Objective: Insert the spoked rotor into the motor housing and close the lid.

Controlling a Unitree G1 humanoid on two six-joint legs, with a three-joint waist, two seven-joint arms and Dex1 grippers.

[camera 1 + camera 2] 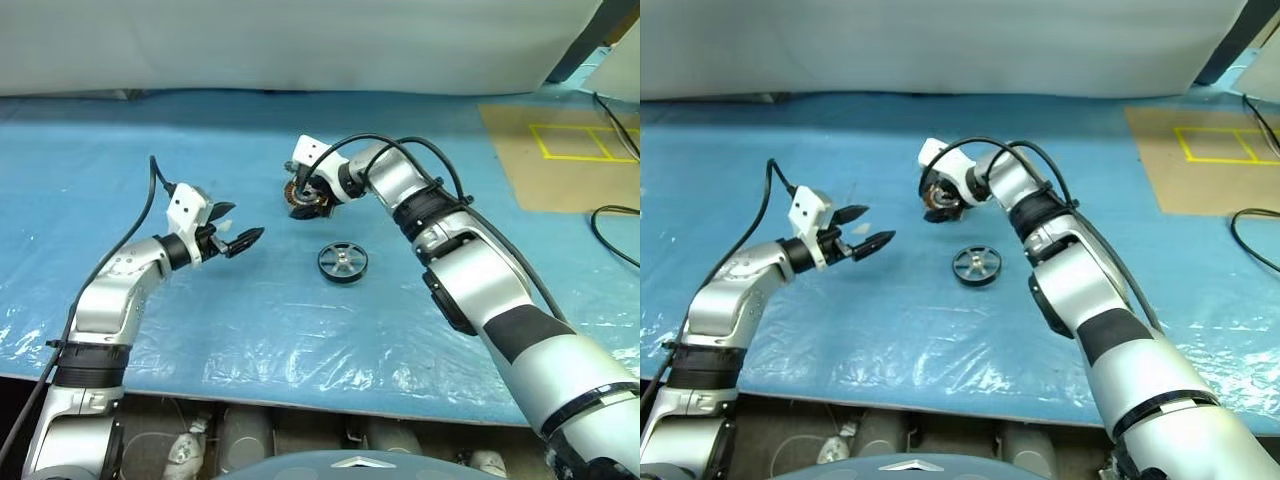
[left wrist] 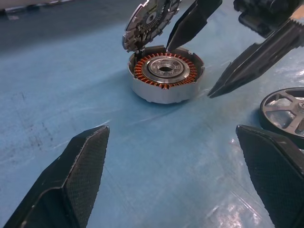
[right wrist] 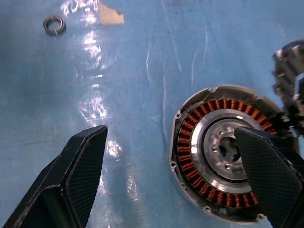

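Right fingers (image 2: 190, 23) spread over motor housing (image 2: 164, 78), apart

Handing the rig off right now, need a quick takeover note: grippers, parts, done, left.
Left gripper: open, holding nothing, hovering over the blue sheet to the left of the parts.
Right gripper: open, holding nothing, poised right at the housing, one finger over its rim.
Housing: on the sheet, lid hinged up and open, copper windings showing, no rotor inside.
Rotor: lying flat on the sheet, nearer the robot than the housing, untouched.
Small ring: loose on the sheet, apart from the housing.
Done: nothing yet.
Left: pick up the rotor, seat it in the housing, close the lid.
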